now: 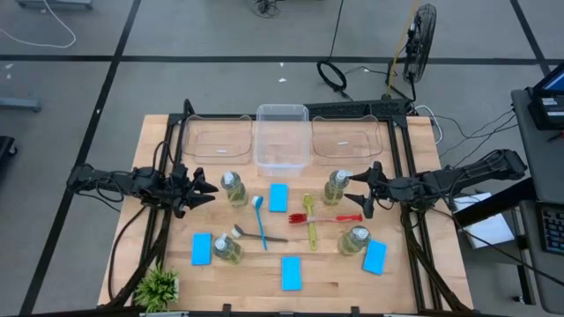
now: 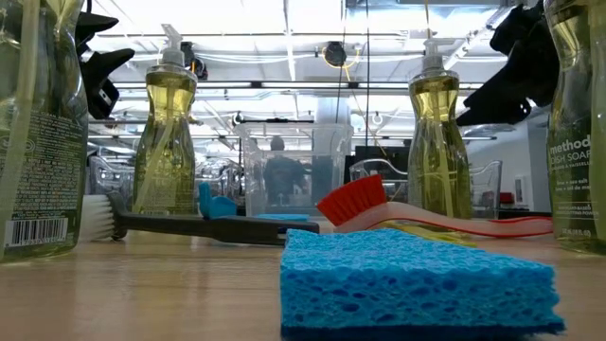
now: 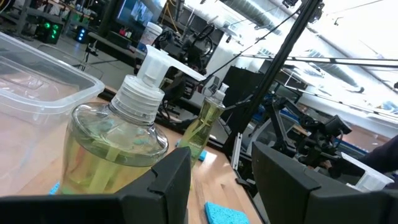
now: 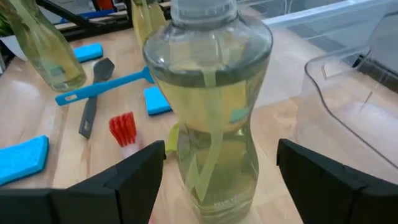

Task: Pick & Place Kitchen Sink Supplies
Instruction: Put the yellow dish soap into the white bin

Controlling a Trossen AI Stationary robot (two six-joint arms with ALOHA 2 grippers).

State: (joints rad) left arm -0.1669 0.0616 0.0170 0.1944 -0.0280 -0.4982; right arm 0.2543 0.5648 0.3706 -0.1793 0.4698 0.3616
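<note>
From above, four soap bottles, four blue sponges and some brushes lie scattered on a wooden table (image 1: 132, 211) before three clear bins. The left gripper (image 1: 211, 187) sits just beside the upper-left bottle (image 1: 233, 188); the right gripper (image 1: 354, 192) — jaws spread — flanks the upper-right bottle (image 1: 336, 187).

At table height, a sponge (image 2: 417, 280) fills the foreground, with a red brush (image 2: 355, 204) behind.

Left wrist: fingers part-open, the bottle just ahead, not gripped.

Right wrist: wide fingers either side of the bottle — no contact visible.
</note>
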